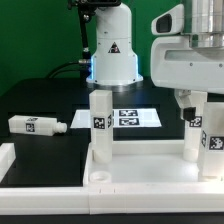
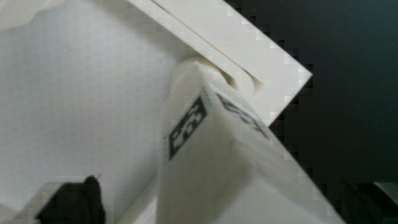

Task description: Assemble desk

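The desk's tabletop panel [image 1: 145, 168] lies low in the exterior view with two legs upright in it. Over the right leg [image 1: 193, 142], the gripper [image 1: 194, 108] is spread wide, one fingertip [image 2: 71, 203] clear of it. The plastic looks light, stiff and slick, best gripped mid-post. A loose leg [image 1: 35, 125] lies at the exterior view's left.

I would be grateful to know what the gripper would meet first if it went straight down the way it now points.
Most likely the upright leg directly beneath the gripper; the wrist view shows it filling the space ahead. With the jaws apart they might straddle it and reach the tabletop instead, as depth is unclear.
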Robot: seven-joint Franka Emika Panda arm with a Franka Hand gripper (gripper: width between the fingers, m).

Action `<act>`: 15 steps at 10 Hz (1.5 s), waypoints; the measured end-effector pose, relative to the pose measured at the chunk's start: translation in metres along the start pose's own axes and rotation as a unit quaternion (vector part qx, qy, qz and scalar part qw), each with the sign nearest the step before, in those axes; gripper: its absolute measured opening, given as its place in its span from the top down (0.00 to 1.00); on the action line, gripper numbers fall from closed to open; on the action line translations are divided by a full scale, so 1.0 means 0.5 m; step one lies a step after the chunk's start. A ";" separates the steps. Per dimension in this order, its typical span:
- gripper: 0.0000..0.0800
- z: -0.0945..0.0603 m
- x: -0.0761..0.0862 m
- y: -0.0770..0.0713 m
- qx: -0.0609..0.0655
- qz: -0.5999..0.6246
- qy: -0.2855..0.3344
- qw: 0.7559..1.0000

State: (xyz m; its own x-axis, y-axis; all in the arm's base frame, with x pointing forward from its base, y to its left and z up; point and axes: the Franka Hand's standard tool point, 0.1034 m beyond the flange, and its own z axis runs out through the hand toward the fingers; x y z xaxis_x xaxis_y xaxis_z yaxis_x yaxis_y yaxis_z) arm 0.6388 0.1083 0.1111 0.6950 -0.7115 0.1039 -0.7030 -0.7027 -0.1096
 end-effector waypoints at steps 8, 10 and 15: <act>0.64 0.001 0.012 -0.011 -0.010 -0.072 -0.004 0.997; 0.64 0.003 0.018 -0.004 -0.013 0.014 -0.005 1.000; 0.64 0.004 0.016 0.021 -0.001 0.366 -0.032 0.930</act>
State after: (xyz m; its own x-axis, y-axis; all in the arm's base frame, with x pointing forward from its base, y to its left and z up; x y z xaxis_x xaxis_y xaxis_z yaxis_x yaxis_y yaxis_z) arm 0.6373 0.0955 0.1087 0.0366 -0.9977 -0.0564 -0.9915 -0.0292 -0.1268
